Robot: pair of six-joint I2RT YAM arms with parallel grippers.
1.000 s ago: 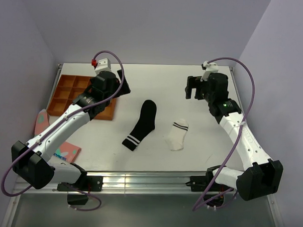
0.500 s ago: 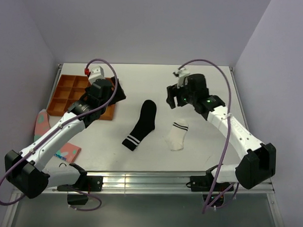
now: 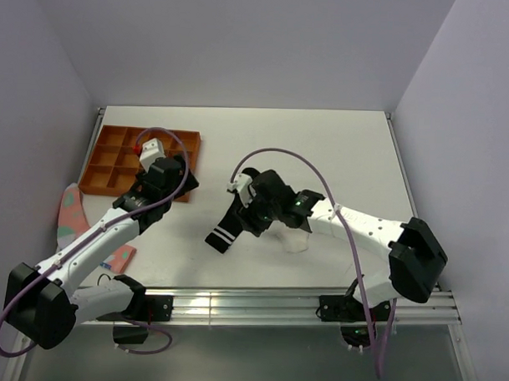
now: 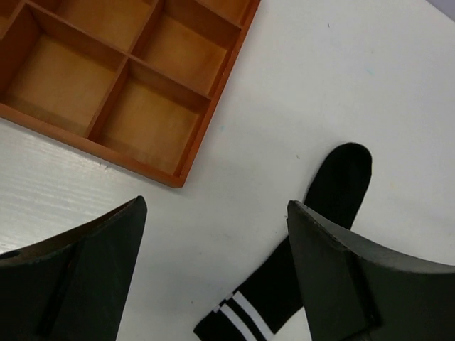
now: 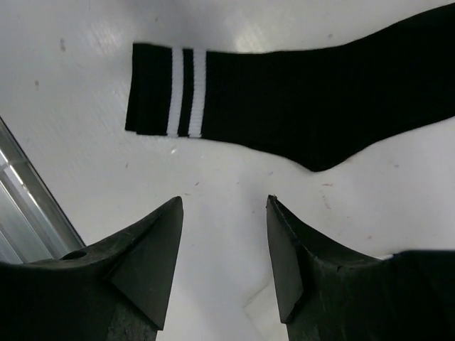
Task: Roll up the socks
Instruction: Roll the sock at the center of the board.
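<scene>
The black sock (image 3: 223,235) lies mid-table, its white-striped cuff toward the near edge and its middle hidden under my right arm. It also shows in the left wrist view (image 4: 340,181) and in the right wrist view (image 5: 306,106). The white sock (image 3: 299,243) is mostly hidden under my right arm. My right gripper (image 3: 250,212) is open and empty, low over the black sock; in its wrist view the gripper (image 5: 224,201) stands over bare table just beside the sock. My left gripper (image 3: 186,183) is open and empty, left of the sock (image 4: 215,206).
An orange compartment tray (image 3: 122,148) stands at the back left, its corner close to my left gripper (image 4: 128,78). Pink fabric with teal patches (image 3: 70,207) lies at the left edge. A metal rail (image 3: 234,303) runs along the near edge.
My right arm has swung from the back right down and left over the black sock, covering the white sock. My left arm has drawn back a little toward the near side.
</scene>
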